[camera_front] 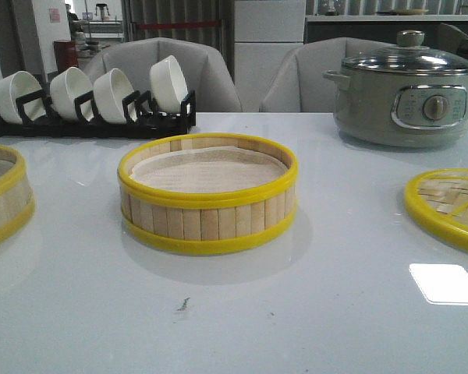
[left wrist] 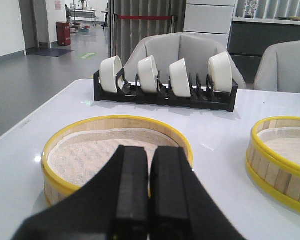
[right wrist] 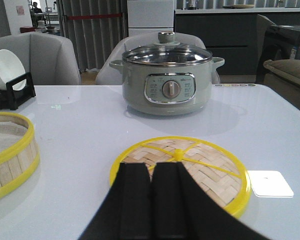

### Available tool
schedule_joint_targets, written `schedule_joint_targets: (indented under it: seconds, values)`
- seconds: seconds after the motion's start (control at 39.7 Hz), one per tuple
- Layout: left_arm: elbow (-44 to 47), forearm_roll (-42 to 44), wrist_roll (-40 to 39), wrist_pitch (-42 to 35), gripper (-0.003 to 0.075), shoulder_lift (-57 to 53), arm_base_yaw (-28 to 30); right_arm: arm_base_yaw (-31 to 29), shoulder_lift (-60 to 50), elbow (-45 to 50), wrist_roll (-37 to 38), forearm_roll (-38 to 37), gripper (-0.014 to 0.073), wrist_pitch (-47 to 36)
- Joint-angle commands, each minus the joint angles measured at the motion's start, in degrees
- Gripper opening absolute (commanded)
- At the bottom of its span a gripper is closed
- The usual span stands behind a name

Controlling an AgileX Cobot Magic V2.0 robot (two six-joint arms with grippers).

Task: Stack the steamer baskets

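One steamer basket stands at the table's middle, with pale slats, yellow rims and a white liner. A second steamer basket sits at the left edge, partly cut off. In the left wrist view my left gripper is shut and empty, just above and before this left basket; the middle basket shows beside it. In the right wrist view my right gripper is shut and empty, over the near edge of the flat woven lid. Neither gripper shows in the front view.
The woven lid lies at the right. A grey-green electric pot stands at the back right. A black rack of white bowls stands at the back left. Grey chairs stand behind the table.
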Motion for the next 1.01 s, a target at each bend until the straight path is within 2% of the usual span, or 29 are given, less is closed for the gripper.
schedule_joint_targets:
  seconds: [0.0, 0.98]
  values:
    - [0.1, 0.0, 0.0, -4.7, 0.0090, -0.7, 0.1, 0.1, -1.2, -0.9, 0.0, -0.2, 0.0066, -5.3]
    - [0.1, 0.5, 0.0, -4.5, 0.0090, -0.7, 0.1, 0.1, -1.2, -0.9, 0.0, -0.2, 0.0066, -5.3]
